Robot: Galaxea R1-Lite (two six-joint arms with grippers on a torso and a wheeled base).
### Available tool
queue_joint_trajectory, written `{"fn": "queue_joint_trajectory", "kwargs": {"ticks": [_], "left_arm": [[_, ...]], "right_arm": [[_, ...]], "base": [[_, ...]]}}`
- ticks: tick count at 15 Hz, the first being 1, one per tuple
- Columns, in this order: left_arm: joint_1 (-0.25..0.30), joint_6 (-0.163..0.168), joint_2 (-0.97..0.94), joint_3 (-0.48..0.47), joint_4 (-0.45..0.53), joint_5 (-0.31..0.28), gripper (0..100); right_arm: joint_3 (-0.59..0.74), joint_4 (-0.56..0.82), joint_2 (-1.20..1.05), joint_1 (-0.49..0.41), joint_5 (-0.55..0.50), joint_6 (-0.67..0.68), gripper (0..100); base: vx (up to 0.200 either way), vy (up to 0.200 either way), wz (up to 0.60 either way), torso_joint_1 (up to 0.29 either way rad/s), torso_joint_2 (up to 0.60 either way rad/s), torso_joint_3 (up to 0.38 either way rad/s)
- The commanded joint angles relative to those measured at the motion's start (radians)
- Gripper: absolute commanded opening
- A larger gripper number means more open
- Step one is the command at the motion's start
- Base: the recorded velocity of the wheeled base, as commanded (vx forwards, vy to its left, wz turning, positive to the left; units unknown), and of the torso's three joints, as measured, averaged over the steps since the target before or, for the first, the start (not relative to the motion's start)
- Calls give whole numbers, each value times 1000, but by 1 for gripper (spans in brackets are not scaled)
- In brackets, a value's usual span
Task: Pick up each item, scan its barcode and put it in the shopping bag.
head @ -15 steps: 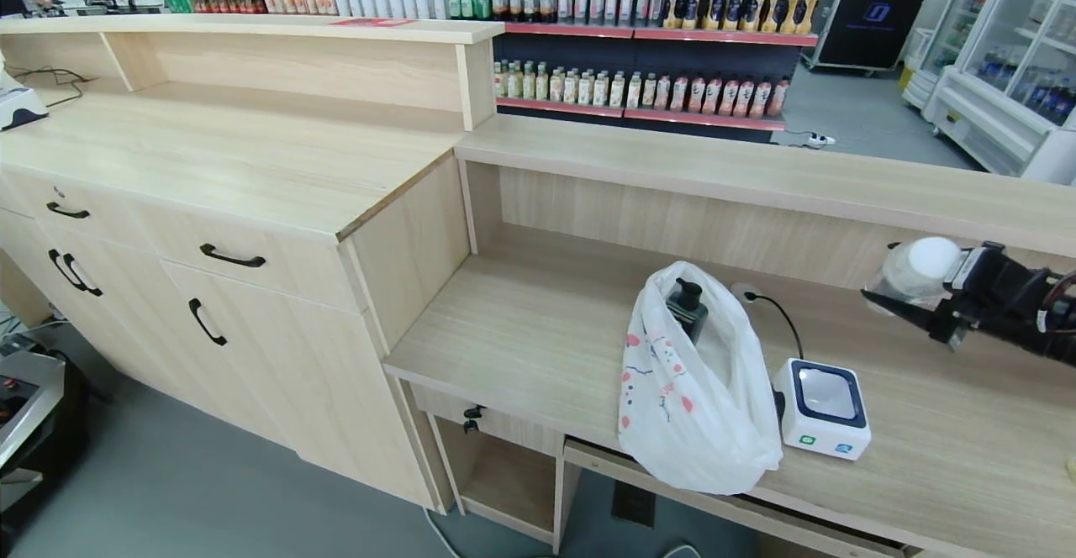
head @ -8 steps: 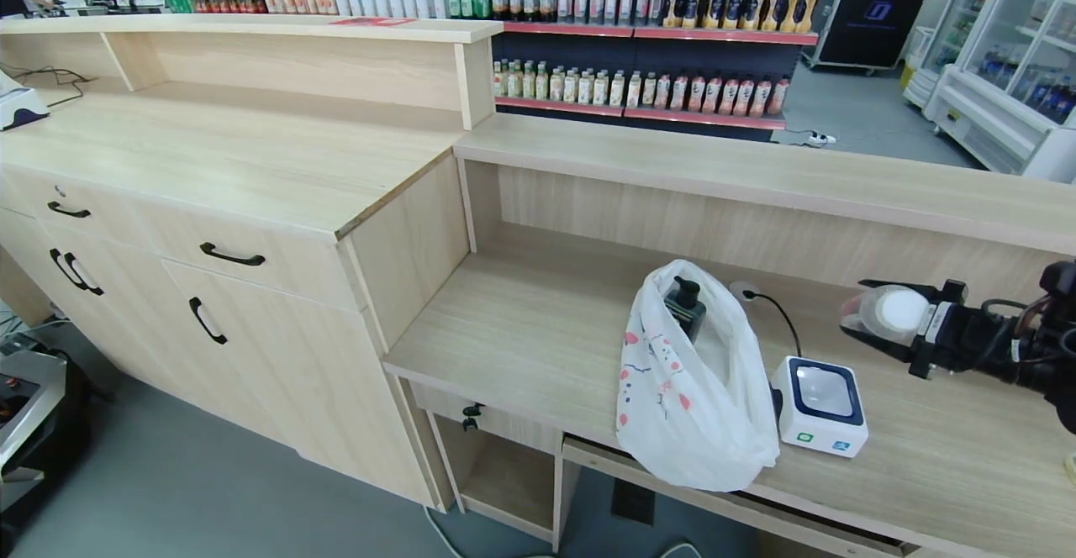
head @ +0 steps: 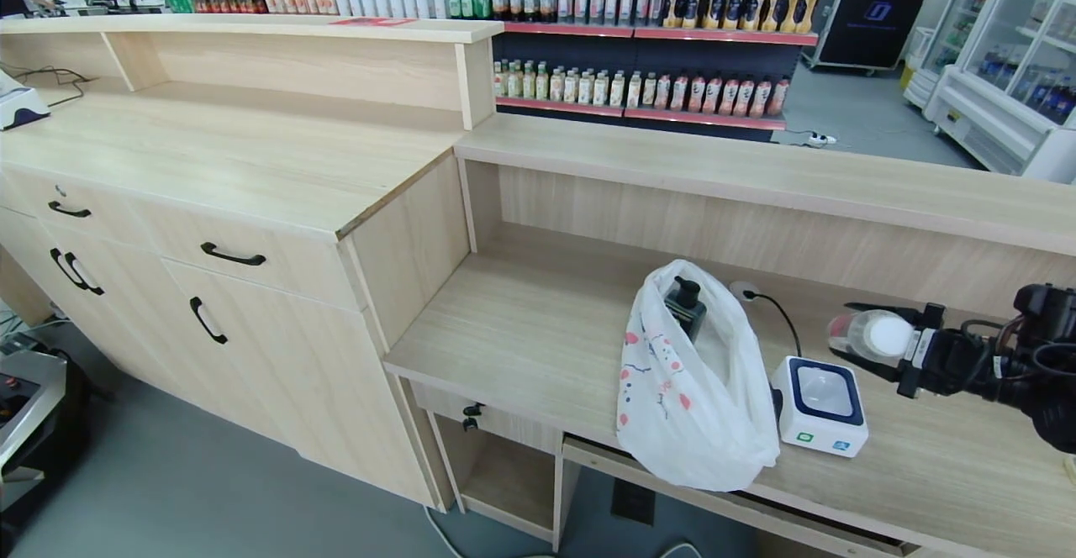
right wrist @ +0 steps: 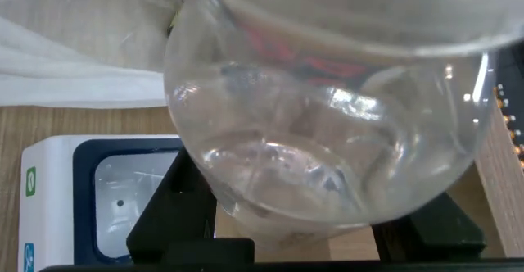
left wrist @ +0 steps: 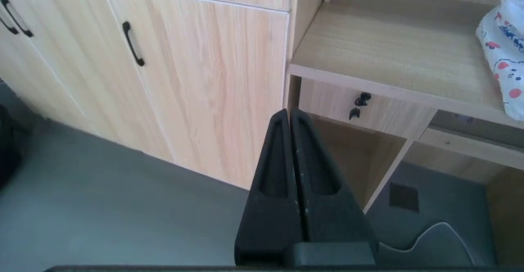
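My right gripper [head: 853, 335] is shut on a clear plastic jar [head: 870, 335] with a white lid, held sideways just above and right of the white barcode scanner [head: 822, 405]. In the right wrist view the clear jar [right wrist: 327, 124] hangs over the scanner [right wrist: 106, 194], whose glass window faces up. The white shopping bag [head: 693, 381] with pink and blue marks stands left of the scanner, open at the top. A dark pump bottle [head: 686, 307] sits inside it. My left gripper [left wrist: 293, 153] is shut and empty, low in front of the counter's cabinet.
A black cable [head: 777, 310] runs from the scanner to the counter's back wall. A raised ledge [head: 756, 167] runs behind the lower counter [head: 521, 323]. A taller cabinet [head: 227, 171] with black handles stands to the left. Drink shelves [head: 639, 45] line the back.
My right gripper has come down with the jar, from higher up to just beside the scanner. The left gripper has stayed shut and nearly still.
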Motion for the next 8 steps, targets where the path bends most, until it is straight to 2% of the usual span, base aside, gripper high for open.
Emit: {"fn": "queue_joint_trajectory", "kwargs": {"ticks": [1, 8], "left_arm": [[0, 0, 0, 0, 0, 1, 0], [0, 1, 0, 0, 0, 1, 0]], "right_arm": [[-6, 1, 39, 0, 8, -2, 0], [-48, 0, 95, 10, 8, -2, 0]], "base": [[0, 0, 0, 0, 0, 0], [0, 0, 0, 0, 0, 0]]}}
